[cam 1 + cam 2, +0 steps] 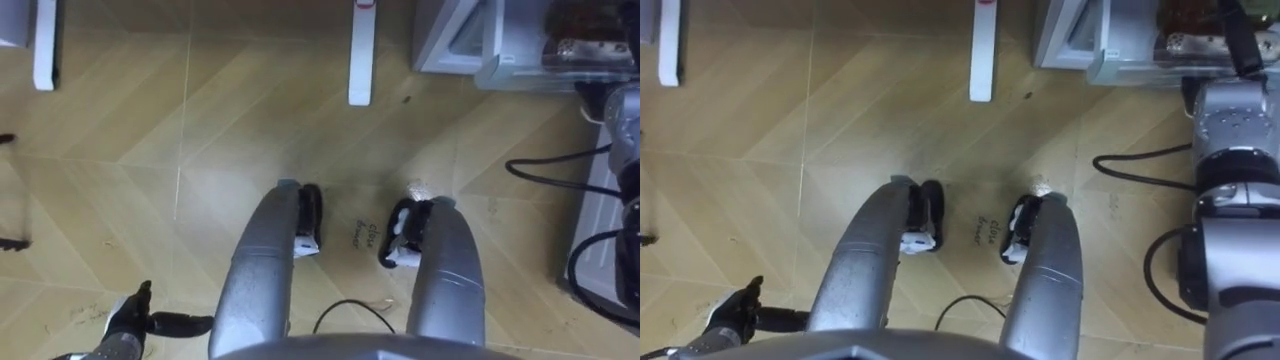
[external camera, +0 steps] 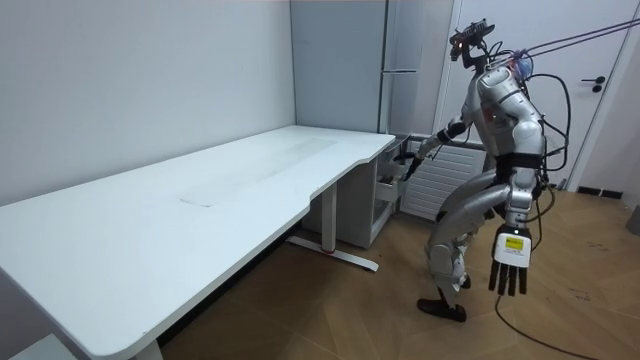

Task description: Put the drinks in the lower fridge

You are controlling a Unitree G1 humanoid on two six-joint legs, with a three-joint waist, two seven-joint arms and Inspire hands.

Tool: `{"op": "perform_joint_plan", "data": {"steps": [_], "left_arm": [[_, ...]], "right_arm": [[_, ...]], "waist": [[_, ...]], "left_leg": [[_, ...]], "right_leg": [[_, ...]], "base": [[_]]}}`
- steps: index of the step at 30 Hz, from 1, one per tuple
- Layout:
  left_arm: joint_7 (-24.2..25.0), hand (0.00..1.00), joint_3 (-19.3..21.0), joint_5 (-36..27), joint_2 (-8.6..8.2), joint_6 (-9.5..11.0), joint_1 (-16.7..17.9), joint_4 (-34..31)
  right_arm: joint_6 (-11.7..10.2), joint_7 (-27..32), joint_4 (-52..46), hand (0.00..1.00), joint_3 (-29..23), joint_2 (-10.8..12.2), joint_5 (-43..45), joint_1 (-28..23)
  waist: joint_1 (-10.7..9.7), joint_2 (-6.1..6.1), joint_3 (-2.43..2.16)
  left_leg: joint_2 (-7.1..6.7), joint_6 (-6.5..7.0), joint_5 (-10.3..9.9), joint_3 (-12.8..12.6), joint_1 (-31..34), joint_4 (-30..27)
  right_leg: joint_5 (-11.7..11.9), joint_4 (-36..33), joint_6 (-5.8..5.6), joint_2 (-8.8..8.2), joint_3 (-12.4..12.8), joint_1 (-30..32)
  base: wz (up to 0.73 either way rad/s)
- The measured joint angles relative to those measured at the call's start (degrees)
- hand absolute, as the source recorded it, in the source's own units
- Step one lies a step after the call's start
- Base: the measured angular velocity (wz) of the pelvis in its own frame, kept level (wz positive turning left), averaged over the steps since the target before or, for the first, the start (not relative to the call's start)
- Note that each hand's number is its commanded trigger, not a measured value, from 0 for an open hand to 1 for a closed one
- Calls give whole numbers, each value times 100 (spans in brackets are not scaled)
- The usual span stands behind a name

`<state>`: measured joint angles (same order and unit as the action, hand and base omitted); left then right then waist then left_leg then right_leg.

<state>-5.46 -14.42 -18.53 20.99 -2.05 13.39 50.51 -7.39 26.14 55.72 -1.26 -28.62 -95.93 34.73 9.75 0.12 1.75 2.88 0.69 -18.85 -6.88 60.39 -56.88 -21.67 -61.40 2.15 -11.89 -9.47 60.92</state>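
Note:
I stand with bent knees before a low grey fridge unit point(image 2: 383, 193) beside the desk's end; its open front with a clear door shelf point(image 1: 520, 45) lies at the top right of the eye views. Something brownish point(image 1: 572, 45) sits behind the clear plastic, too small to name. My right arm stretches toward that unit, and my right hand point(image 2: 411, 160) is at its front; its dark fingers point(image 1: 1237, 38) are partly cut off by the picture's edge. My left hand point(image 2: 510, 264) hangs by my side with straight fingers, holding nothing, and appears low at the left point(image 1: 130, 318).
A long white desk point(image 2: 200, 190) runs to the room view's left, its white feet point(image 1: 360, 55) on the wooden floor ahead of me. A tall grey fridge point(image 2: 400, 60) stands behind the low unit. A white door point(image 2: 610, 110) is behind me.

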Motion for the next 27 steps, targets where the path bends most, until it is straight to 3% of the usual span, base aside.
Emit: {"op": "perform_joint_plan", "data": {"steps": [8,13,16,20,23,25,27], "left_arm": [[35,0,28,-3,41,-11,216,-225],[52,0,64,-3,71,-1,284,-218],[72,0,62,-5,81,33,326,-201],[81,0,87,5,97,170,343,-165],[145,0,191,3,102,188,391,-108],[226,0,304,4,113,188,457,-111],[248,0,383,5,123,197,479,-105]], "right_arm": [[-263,-33,70,0,0,13,-69,-23],[-412,-33,70,0,3,16,-172,-23],[-492,-29,70,0,4,26,-272,-22],[-658,-29,80,0,-1,43,-275,-20],[-695,-28,183,0,-8,50,-278,-20],[-694,-27,181,0,-17,45,-278,3],[-697,-27,182,0,-17,39,-278,8]], "waist": [[88,28,12],[182,23,15],[183,-9,34],[263,-17,39],[336,-31,43],[340,-70,47],[356,-98,52]], "left_leg": [[-187,-94,286,318,-18,365],[-187,-230,431,522,-42,595],[-239,-303,523,596,-119,753],[-266,-372,638,727,-123,827],[-291,-413,704,790,-199,909],[-349,-460,805,846,-212,1043],[-374,-455,887,869,-220,1123]], "right_leg": [[-30,198,93,-224,-383,-208],[-33,365,224,-320,-760,-380],[-93,369,317,-476,-974,-490],[-140,347,442,-556,-1190,-555],[-218,343,468,-715,-1452,-713],[-251,350,498,-983,-1811,-823],[-270,342,514,-1130,-2025,-892]], "base": [[26],[16],[21],[16],[17],[20],[17]]}}
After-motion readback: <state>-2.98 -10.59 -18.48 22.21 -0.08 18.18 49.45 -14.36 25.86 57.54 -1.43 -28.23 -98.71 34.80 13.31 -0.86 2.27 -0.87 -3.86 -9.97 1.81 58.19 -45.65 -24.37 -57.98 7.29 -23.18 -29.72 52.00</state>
